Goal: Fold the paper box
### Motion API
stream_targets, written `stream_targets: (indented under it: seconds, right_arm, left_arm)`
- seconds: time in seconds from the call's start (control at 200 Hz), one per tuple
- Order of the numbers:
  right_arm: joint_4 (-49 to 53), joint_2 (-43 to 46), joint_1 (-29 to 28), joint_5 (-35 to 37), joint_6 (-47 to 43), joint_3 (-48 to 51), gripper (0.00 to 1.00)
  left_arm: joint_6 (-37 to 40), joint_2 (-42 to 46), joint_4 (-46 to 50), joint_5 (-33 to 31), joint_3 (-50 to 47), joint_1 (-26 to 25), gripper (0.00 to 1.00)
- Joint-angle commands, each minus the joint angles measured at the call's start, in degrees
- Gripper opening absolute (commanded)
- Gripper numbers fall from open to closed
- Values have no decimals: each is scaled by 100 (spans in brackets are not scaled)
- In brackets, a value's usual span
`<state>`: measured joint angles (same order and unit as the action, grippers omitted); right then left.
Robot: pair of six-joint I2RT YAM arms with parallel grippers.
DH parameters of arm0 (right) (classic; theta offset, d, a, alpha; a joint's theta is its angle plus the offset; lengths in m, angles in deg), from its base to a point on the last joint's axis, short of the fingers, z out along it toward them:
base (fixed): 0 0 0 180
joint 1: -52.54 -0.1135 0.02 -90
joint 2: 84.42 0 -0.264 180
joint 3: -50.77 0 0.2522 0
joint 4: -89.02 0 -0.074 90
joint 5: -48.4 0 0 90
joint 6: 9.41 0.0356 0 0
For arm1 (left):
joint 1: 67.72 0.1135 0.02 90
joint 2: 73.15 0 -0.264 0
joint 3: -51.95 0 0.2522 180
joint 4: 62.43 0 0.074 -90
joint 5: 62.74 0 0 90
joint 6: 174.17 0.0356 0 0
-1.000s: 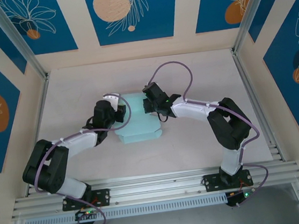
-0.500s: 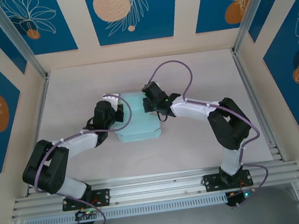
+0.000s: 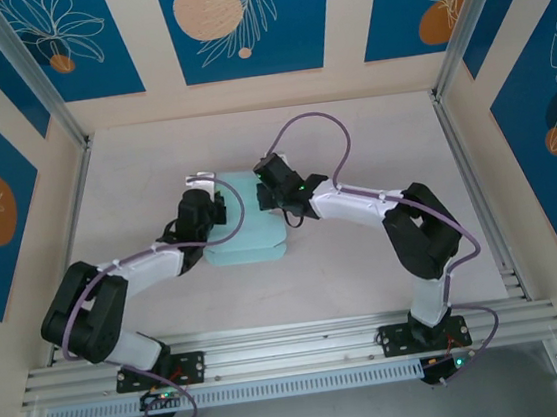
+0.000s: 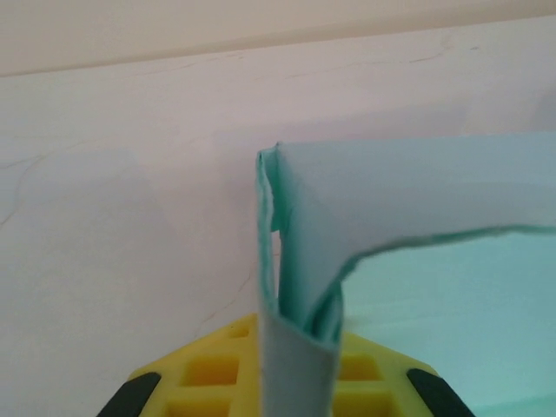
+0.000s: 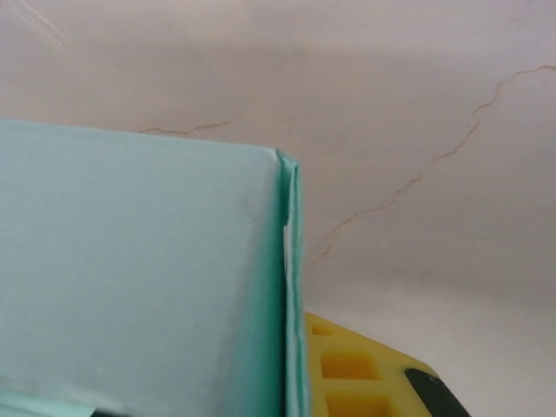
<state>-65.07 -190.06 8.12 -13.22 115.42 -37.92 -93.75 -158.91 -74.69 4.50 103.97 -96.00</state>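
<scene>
On opposite sides of the paper box (image 3: 245, 234), the left gripper (image 3: 218, 207) and right gripper (image 3: 263, 199) each clamped a raised wall; the remaining folds appeared incomplete.

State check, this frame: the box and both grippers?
paper box: partly folded, side walls raised, base flat on the table.
left gripper: shut, pinching the box's left wall.
right gripper: shut, pinching the box's right wall.
</scene>
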Motion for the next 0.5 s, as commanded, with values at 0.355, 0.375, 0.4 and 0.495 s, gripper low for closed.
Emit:
stream_targets:
  seconds: [0.355, 0.375, 0.4, 0.495]
  right_arm:
    - [1219, -572, -312, 13, 853, -644, 0]
    - [1225, -597, -312, 2, 859, -669, 0]
    - [1241, -614, -312, -3, 851, -700, 0]
    - [1337, -731, -296, 1, 826, -839, 0]
  left_arm:
    - [-1574, -636, 237, -1174, 205, 527, 30]
    - [-1558, -616, 129, -947, 167, 548, 30]
    - [-1503, -603, -11, -700, 135, 571, 30]
    - [-1080, -533, -185, 349, 163, 577, 34]
